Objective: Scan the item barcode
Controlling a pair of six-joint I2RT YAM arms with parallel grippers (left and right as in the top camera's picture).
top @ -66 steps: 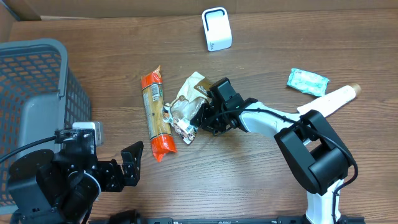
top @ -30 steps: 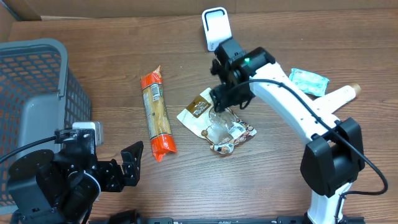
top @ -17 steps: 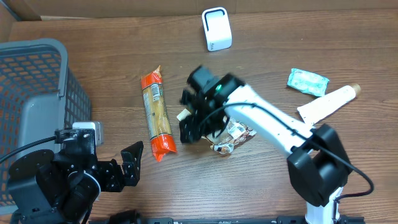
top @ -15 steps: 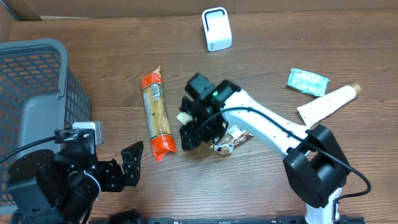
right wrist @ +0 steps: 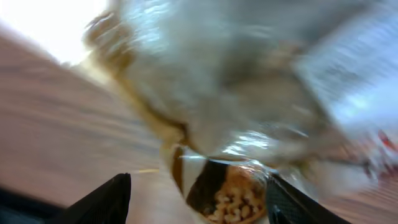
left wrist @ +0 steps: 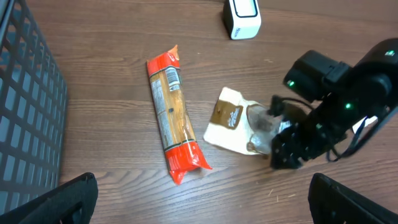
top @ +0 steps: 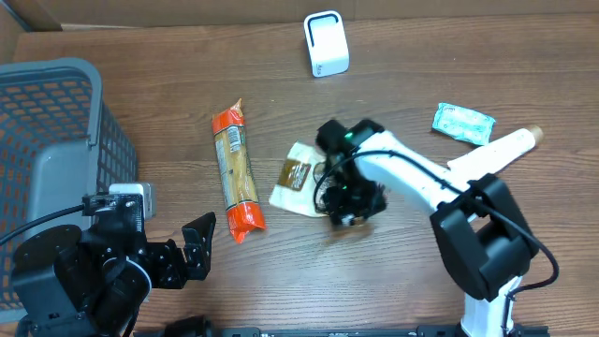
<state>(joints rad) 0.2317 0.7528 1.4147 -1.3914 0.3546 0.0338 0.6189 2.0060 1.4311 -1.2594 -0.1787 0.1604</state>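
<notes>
Closest to me, the left gripper [top: 199, 245] is hanging beside the grey basket [top: 94, 70], jaws spread as wide as they go and gripping nothing. Further out, mid-table, the right gripper [top: 348, 201] is bearing down over the right end of the snack bag [top: 298, 183]. The bag is lying on the wooden table [top: 168, 94], near the orange packet [top: 236, 173] but not touching it. The right wrist view is badly blurred. In it the fingers [right wrist: 115, 196] are standing partly apart with crinkled film filling the space between them, and I cannot tell whether they are pinching it or only straddling it. Off to the right, a teal sachet [top: 462, 123] and a cream tube [top: 496, 154] are lying well clear. Farthest away, the white scanner [top: 326, 44] is standing upright near the back edge, well apart from the bag.

My worry is the film: it looks slick and loose, so a shallow pinch at one end could let it slide out on the lift. A limp bag could also fold over and crease or hide the barcode. I am not seeing a barcode in any view, so I could be presenting the wrong face. A swinging bag might also tip the scanner, which looks light.
</notes>
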